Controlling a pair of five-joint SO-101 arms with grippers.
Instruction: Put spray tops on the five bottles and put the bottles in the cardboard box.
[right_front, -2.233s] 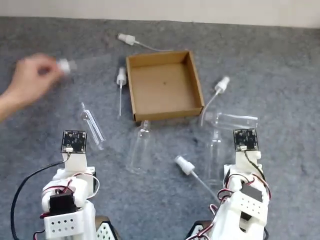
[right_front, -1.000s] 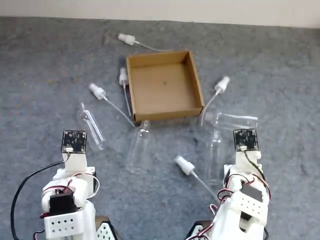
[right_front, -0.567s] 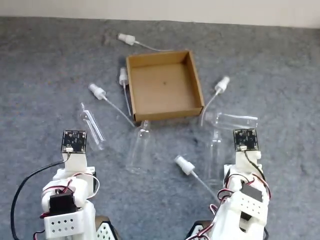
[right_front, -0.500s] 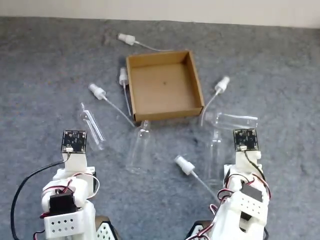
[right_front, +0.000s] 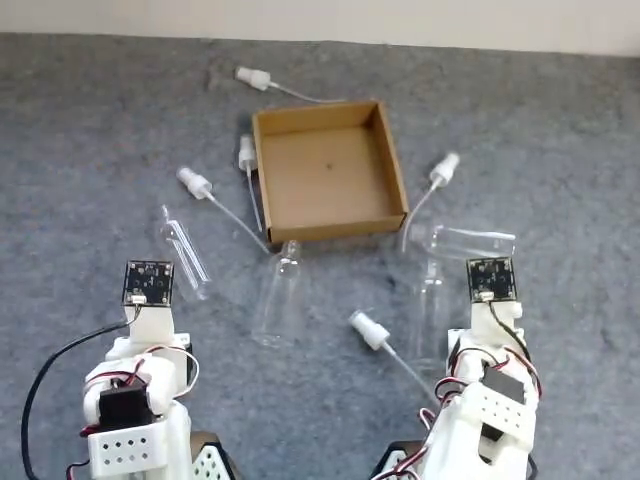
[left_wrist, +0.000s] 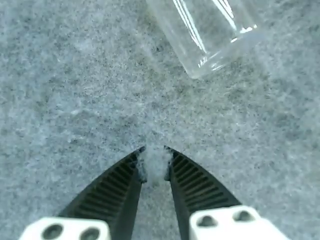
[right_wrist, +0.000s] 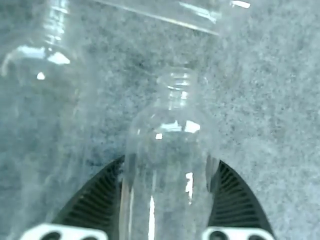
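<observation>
The open cardboard box sits mid-table with nothing in it. Spray tops lie loose around it: one behind it, two to its left, one to its right and one in front. Clear bottles lie on the carpet: one ahead of the left arm, one in front of the box, two by the right arm. My right gripper is part open around another capless bottle, its neck pointing away. My left gripper is shut over bare carpet.
Grey carpet covers the table, with free room at the far left and far right. The base of the left bottle lies just ahead of my left gripper. Two more bottles crowd the one at my right gripper.
A person's hand that held a spray top at the left has gone, and that top now lies left of the box. Neither arm has moved.
</observation>
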